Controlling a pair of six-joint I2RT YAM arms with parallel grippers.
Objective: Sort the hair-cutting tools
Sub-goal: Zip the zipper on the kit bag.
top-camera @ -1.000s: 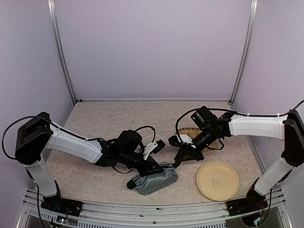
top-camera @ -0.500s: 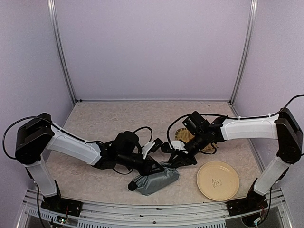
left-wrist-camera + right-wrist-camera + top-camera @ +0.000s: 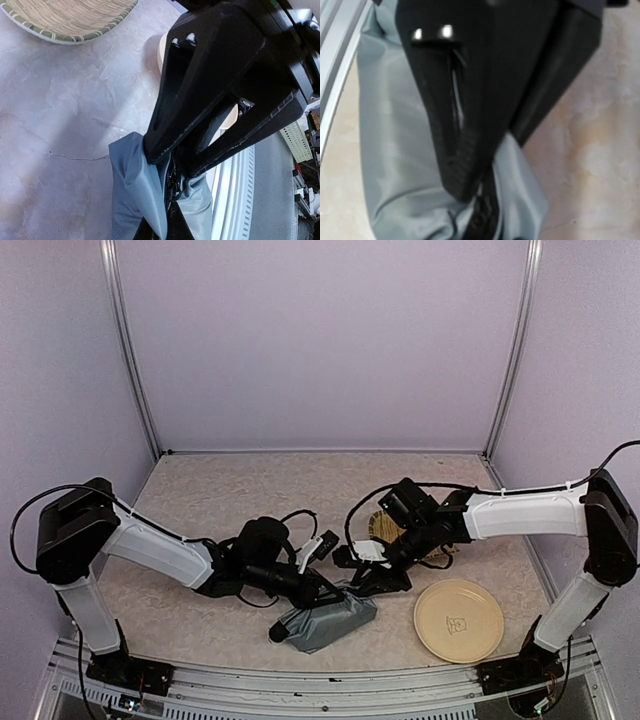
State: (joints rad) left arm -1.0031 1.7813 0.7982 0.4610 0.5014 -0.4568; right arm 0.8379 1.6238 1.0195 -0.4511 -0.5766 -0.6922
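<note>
Pinching a fold of cloth at the far edge of the pouch, the left gripper [image 3: 169, 159] has its two black fingers drawn tight together on the fabric. That pins the grey-blue pouch [image 3: 325, 618] right beside its dark zip [image 3: 172, 186].

None of the hair-cutting tools shows in any view. My guess is that they lie inside the pouch, whose body bulges and sags unevenly on the table [image 3: 230, 490].

The pouch itself looks soft and floppy. Its thin, faintly shiny cloth creases wherever it is pulled, so it will likely slide and bunch unless one side is anchored. The sensible holds are the fabric edge next to the zip and the small zip pull.

Whatever is inside is probably hard, narrow and slick, of metal or plastic, and some of it pointed. Each piece would be best taken across its handle or thickest part, not by a tip.

Just right of the pinned fold, the right gripper [image 3: 470, 192] hangs over the zip line with its fingertips at the cloth. Whether they are parted or closed, or have anything between them, I cannot tell.

Behind the pouch to the right sits a woven basket [image 3: 65, 20]. To the pouch's right, nearer the front, lies a yellow plate [image 3: 458, 620]. Both are likely places for the sorted items.
</note>
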